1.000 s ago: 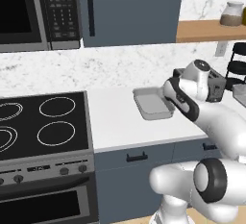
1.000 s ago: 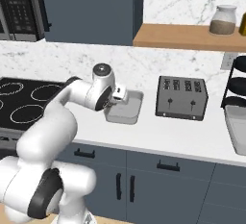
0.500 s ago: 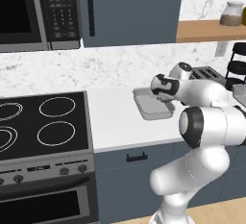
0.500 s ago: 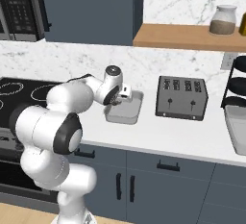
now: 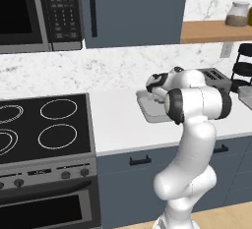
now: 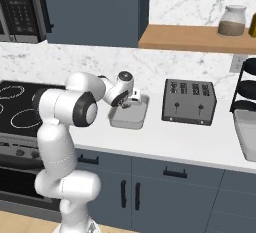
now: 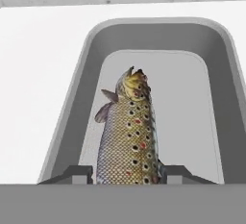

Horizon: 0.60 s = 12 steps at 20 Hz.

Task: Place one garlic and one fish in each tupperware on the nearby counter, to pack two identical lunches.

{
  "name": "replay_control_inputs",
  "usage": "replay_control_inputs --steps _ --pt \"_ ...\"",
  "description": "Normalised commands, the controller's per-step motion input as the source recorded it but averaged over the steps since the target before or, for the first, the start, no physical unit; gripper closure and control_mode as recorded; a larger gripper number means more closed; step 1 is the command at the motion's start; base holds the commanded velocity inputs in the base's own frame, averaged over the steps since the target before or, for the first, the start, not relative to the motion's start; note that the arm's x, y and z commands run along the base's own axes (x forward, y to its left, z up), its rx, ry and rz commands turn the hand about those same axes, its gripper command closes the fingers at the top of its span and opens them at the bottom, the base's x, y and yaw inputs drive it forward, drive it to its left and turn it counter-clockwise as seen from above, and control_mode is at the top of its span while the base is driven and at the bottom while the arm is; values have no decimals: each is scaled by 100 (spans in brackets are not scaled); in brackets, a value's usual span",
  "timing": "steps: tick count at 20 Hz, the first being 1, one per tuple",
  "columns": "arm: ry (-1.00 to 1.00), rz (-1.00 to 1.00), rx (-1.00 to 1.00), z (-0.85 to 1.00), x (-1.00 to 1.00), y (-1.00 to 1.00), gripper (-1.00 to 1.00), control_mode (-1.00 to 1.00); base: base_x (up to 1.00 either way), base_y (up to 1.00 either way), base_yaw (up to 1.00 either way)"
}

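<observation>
My gripper (image 7: 126, 174) is shut on a spotted grey-brown fish (image 7: 127, 131), which points head-first away from the hand over a light-grey tupperware (image 7: 72, 103). That tupperware (image 5: 146, 111) (image 6: 131, 119) sits on the white counter (image 5: 118, 120) right of the stove. The gripper (image 6: 131, 98) hangs just above its middle. The inside of the tupperware around the fish looks bare. A second tupperware (image 6: 246, 133) lies at the far right of the counter. The garlic is out of view.
A dark toaster (image 6: 189, 101) stands just right of the near tupperware, and a black tiered rack (image 6: 247, 89) beyond it. The black stove top (image 5: 39, 129) lies to the left. A wooden shelf (image 6: 195, 37) with a jar (image 6: 231, 21) hangs above.
The arm's elbow and upper links have swung round in both base views. The hand has stayed over the near tupperware with the fish still in its grip.
</observation>
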Motion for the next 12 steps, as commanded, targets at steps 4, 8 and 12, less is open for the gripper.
replay_control_inputs --steps 4,8,12 --pt "0 0 -1 -23 69 -13 -100 -100 0 0 0" --pt "0 3 0 -6 51 -19 -100 -100 0 0 0" --pt "0 4 -4 0 37 -6 -100 -100 0 0 0"
